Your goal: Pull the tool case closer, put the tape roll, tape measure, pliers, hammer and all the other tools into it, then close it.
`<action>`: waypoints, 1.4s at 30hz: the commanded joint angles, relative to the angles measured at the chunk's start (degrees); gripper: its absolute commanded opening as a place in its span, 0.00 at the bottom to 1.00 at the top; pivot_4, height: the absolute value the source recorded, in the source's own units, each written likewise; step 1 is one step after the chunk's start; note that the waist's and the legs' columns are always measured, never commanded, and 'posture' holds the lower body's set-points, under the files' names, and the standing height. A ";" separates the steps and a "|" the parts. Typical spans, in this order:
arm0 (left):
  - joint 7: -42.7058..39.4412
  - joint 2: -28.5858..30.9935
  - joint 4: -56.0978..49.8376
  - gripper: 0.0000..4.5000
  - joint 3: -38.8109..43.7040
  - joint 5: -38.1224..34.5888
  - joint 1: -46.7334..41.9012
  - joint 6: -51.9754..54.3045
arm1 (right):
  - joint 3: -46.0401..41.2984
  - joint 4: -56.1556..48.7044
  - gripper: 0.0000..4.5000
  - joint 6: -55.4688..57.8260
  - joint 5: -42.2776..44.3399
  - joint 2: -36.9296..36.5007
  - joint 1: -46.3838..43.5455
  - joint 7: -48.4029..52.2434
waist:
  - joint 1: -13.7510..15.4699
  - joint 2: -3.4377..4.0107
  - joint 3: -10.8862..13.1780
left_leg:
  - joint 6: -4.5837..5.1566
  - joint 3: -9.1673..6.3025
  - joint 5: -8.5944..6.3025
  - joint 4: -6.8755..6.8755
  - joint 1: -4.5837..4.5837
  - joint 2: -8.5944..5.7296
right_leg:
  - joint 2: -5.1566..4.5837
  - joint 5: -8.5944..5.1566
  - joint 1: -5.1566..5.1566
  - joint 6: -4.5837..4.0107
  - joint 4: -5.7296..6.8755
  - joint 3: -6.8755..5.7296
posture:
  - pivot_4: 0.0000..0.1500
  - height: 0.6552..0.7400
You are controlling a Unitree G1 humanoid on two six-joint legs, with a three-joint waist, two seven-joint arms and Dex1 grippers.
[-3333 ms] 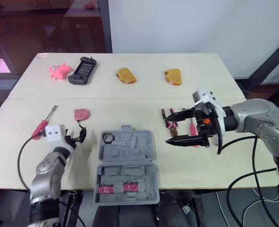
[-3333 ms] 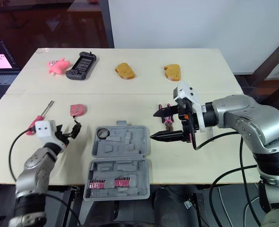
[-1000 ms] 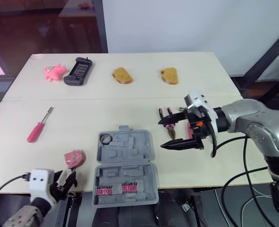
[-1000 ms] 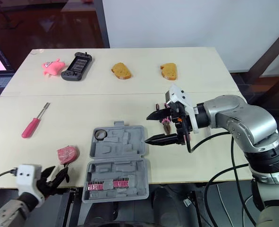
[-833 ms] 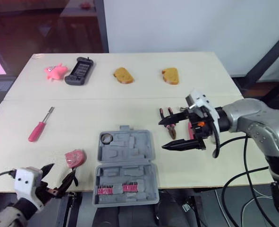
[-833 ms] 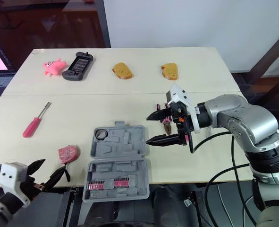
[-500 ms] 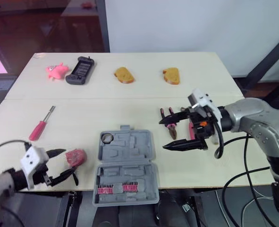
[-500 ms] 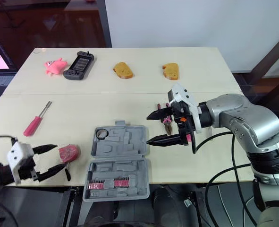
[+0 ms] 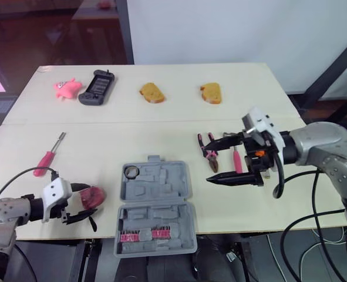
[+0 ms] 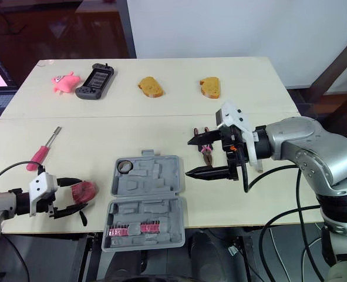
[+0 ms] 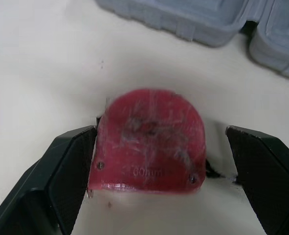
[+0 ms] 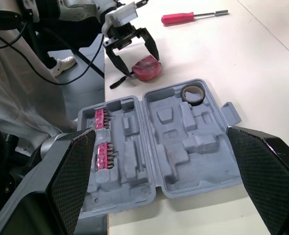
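Two fingers of the left gripper [image 10: 75,192] stood spread, bracketing the red tape measure [image 11: 151,142] without pinching it. One finger sat just beside its side, the other apart. The tape measure lay on the table [image 9: 161,129] near the front edge, at 9 o'clock from the open tool case [image 9: 161,183], which already held the tape roll [image 9: 132,171]. Its flat edge faced the wrist, widest span across the fingers. We judged the left arm far nearer. Right gripper [image 10: 188,157], also spread, hovered at 3 o'clock of the case, by the pliers [image 9: 210,155].
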 commanded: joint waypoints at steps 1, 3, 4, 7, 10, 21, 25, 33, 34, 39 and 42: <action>0.28 -0.06 2.10 0.99 -0.17 0.56 -1.02 -2.07 | -2.09 -1.58 1.00 -0.07 1.29 -0.96 -0.18 -0.08 | 0.07 0.00 0.00 | 0.00 0.00 0.00 0.00 0.00 0.00 | 0.00 0.00 0.00 0.01 0.01 0.00 | 1.00 1.00; 0.34 -0.06 3.18 0.99 -0.31 0.62 -1.89 -2.57 | -1.94 -1.43 1.00 -0.01 1.38 -0.98 -0.48 -0.12 | 0.12 0.00 0.00 | 0.00 0.00 0.00 -0.01 -0.01 0.00 | 0.00 0.01 0.00 0.04 0.04 0.00 | 1.00 1.00; 0.24 -0.03 3.51 0.99 -0.33 0.56 -2.39 -2.49 | -1.81 -1.24 1.00 -0.01 1.36 -1.03 -0.72 -0.08 | 0.20 0.00 0.00 | 0.00 0.00 0.00 -0.01 -0.01 0.00 | 0.00 0.01 -0.01 0.04 0.07 0.00 | 1.00 1.00; 0.56 -0.01 4.94 0.99 -1.10 1.84 -3.51 -3.66 | -1.33 -0.92 1.00 -0.20 1.11 -1.05 -0.90 0.14 | 0.22 0.00 0.00 | 0.00 -0.01 0.00 0.01 0.00 0.00 | 0.00 0.01 -0.01 0.05 0.10 -0.01 | 1.00 1.00; 1.30 -0.57 5.93 0.99 -1.75 2.71 -3.67 -4.20 | -1.19 -1.34 1.00 -0.23 1.17 -1.04 -0.66 0.18 | 0.18 0.00 0.00 | 0.00 -0.01 0.00 0.02 0.00 0.00 | 0.00 0.01 -0.01 0.05 0.14 -0.01 | 1.00 1.00; 1.18 0.88 -1.31 0.66 -1.04 -0.08 -6.93 -1.56 | 0.92 -1.78 1.00 -2.24 -3.94 1.59 0.93 -5.71 | 0.40 0.00 -0.02 | 0.00 -0.02 0.01 0.03 0.18 -0.01 | 0.01 -0.01 0.03 0.07 0.39 0.00 | 1.00 1.00; 0.75 2.67 -10.90 0.66 -0.83 -1.80 -9.48 5.17 | 2.21 -3.24 1.00 -1.69 -3.83 0.73 2.36 -4.87 | 0.63 0.00 -0.01 | -0.01 -0.03 0.01 0.05 0.11 -0.01 | 0.01 -0.01 0.02 0.09 0.40 -0.01 | 1.00 1.00; -0.63 3.88 -30.62 0.66 -4.84 -7.75 -15.48 22.69 | 2.68 2.10 1.00 25.39 11.26 9.85 -6.58 -13.48 | -0.27 0.03 0.00 | 0.00 -0.07 0.01 0.03 0.19 0.00 | 0.07 -0.01 0.04 0.10 0.49 0.02 | 1.00 1.00; -0.54 3.93 -31.29 0.66 -4.94 -7.88 -15.58 23.57 | 2.17 2.71 1.00 27.74 12.27 10.89 -7.30 -14.64 | -0.25 0.03 0.00 | 0.01 -0.07 0.01 0.02 0.20 0.00 | 0.09 -0.01 0.04 0.10 0.50 0.02 | 1.00 1.00; 0.78 0.74 -37.13 0.66 -9.89 -8.73 -22.26 30.96 | -3.82 21.93 1.00 40.28 23.20 27.86 -13.80 -29.28 | 0.12 0.02 0.01 | 0.02 -0.13 0.02 0.04 0.20 -0.01 | 0.13 -0.01 0.07 0.10 0.51 0.01 | 1.00 1.00; 0.78 -0.19 -37.82 0.66 -10.95 -8.33 -23.41 31.32 | -4.20 31.08 1.00 40.28 29.37 31.12 -16.02 -38.85 | 0.08 0.02 0.01 | 0.02 -0.18 0.02 0.07 0.07 -0.05 | 0.07 -0.01 0.07 0.13 0.47 -0.04 | 1.00 1.00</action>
